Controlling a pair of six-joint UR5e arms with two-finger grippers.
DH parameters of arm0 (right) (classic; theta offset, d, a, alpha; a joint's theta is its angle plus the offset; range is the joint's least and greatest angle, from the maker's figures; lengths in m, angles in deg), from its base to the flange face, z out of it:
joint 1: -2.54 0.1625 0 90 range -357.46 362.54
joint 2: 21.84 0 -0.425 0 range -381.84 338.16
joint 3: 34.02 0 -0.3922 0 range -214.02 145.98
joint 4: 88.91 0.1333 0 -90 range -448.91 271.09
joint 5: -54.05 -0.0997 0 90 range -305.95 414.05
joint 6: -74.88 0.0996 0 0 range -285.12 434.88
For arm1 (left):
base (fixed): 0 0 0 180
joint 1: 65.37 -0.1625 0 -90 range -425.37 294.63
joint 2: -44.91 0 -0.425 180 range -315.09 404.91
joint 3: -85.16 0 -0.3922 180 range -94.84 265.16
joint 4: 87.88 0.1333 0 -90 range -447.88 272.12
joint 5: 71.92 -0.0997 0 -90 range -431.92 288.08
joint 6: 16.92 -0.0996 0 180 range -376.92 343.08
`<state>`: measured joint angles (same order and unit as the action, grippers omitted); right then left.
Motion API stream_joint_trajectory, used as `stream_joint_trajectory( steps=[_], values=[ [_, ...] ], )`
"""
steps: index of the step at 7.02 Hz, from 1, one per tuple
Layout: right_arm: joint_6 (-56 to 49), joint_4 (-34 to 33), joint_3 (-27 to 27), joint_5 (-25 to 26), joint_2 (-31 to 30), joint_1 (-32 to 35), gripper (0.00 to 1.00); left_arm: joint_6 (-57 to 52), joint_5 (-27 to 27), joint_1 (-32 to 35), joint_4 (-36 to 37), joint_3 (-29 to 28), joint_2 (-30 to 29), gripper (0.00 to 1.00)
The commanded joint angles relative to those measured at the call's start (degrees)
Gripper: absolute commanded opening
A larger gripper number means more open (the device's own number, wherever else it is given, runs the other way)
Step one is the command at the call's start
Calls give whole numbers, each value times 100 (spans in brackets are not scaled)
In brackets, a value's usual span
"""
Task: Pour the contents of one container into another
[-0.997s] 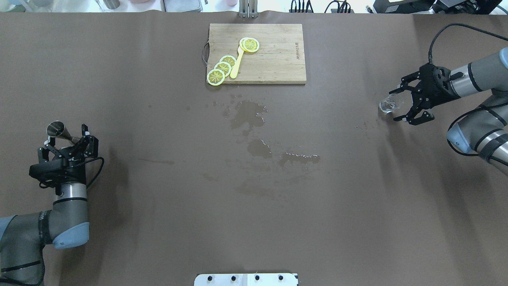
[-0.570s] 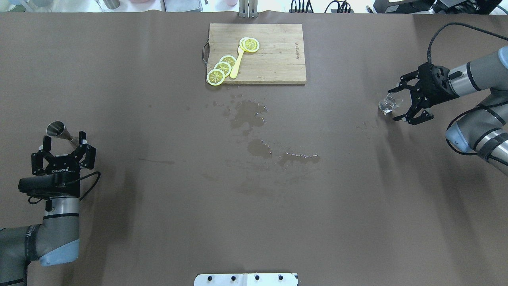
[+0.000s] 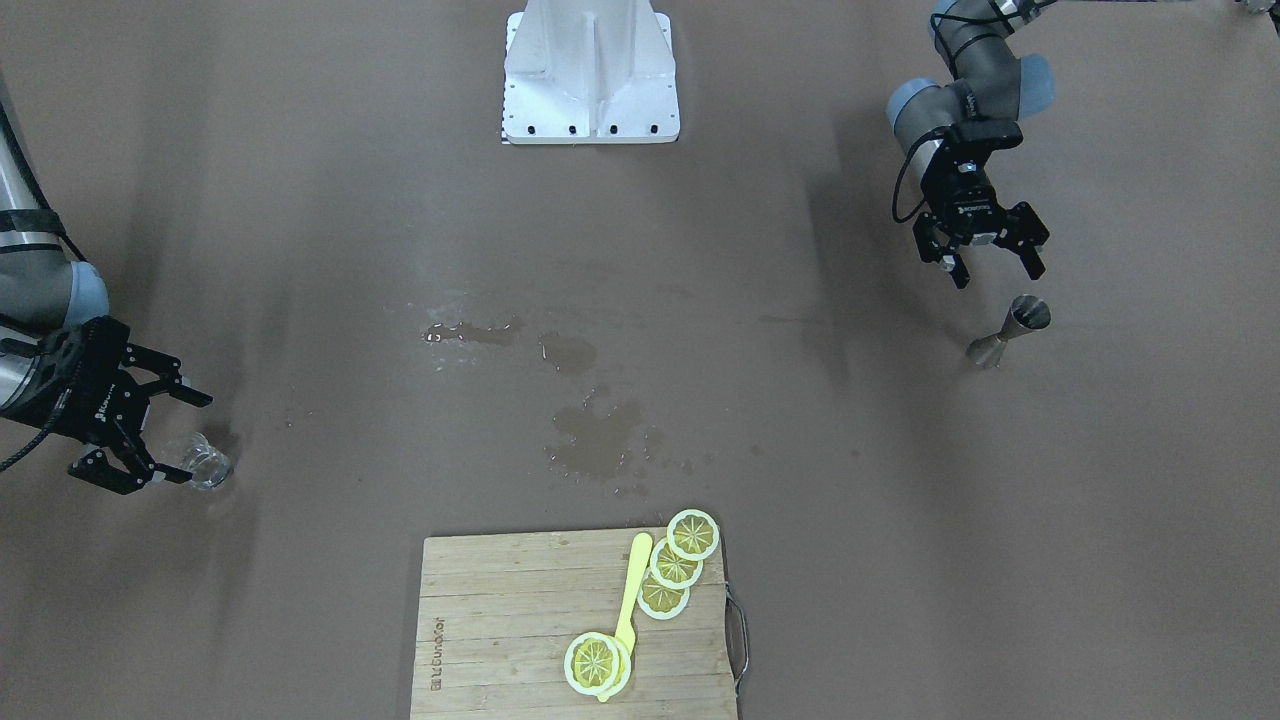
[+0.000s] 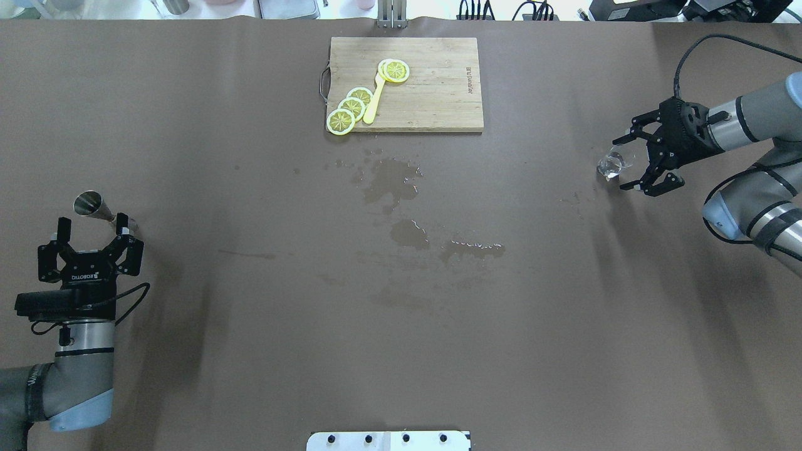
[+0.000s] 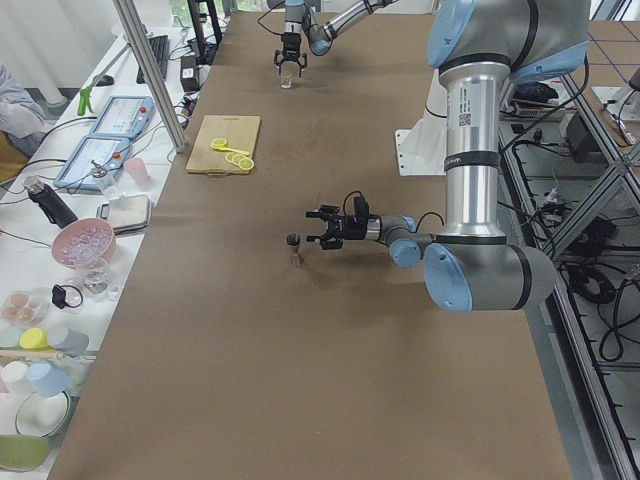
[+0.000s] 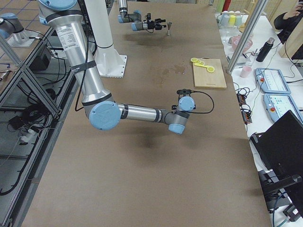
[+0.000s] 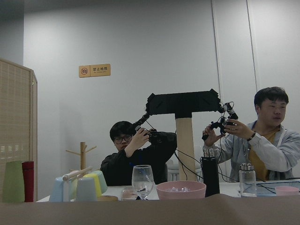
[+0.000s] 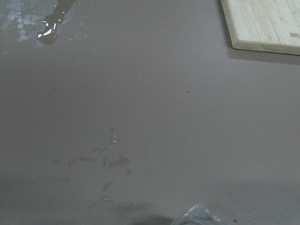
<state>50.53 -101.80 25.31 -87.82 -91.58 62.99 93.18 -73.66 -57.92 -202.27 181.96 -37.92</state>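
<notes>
The steel jigger point(image 4: 94, 207) stands upright on the table's left side, also seen in the front view point(image 3: 1009, 331) and the left side view point(image 5: 294, 248). My left gripper point(image 4: 92, 227) is open just in front of the jigger, holding nothing, and shows in the front view too point(image 3: 993, 270). The small clear glass cup point(image 4: 610, 164) stands on the table at the far right. My right gripper point(image 4: 627, 163) is open, its fingertips on either side of the cup's near edge. The front view shows that cup point(image 3: 209, 463) just past the right gripper point(image 3: 187, 440). The cup's rim point(image 8: 197, 216) shows at the bottom of the right wrist view.
A wooden cutting board point(image 4: 438, 94) with lemon slices point(image 4: 351, 108) and a yellow utensil lies at the back centre. Wet spill patches point(image 4: 391, 181) mark the middle of the table. The robot's white base plate point(image 4: 388, 440) is at the near edge.
My left gripper has drawn back from the jigger toward the robot, staying open. The right gripper stayed in place; the cup stayed where it was.
</notes>
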Motion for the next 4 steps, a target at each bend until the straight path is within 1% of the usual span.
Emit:
stream_joint_trajectory(
  steps=[1, 2, 3, 4],
  values=[
    [0, -3, -18, 193, 4, 36, 100, -416, -55, -217, 667, 750, -58, 99],
    [0, -12, -27, 256, 65, 141, 100, -836, 32, -374, 1003, 1092, -328, 99],
    [9, -20, -27, 265, 92, 247, 100, -1589, 660, -341, 1354, 1418, -853, 99],
    [26, -29, -44, 256, 135, 369, 100, -2467, 1136, -271, 1549, 1473, -1511, 99]
  ],
)
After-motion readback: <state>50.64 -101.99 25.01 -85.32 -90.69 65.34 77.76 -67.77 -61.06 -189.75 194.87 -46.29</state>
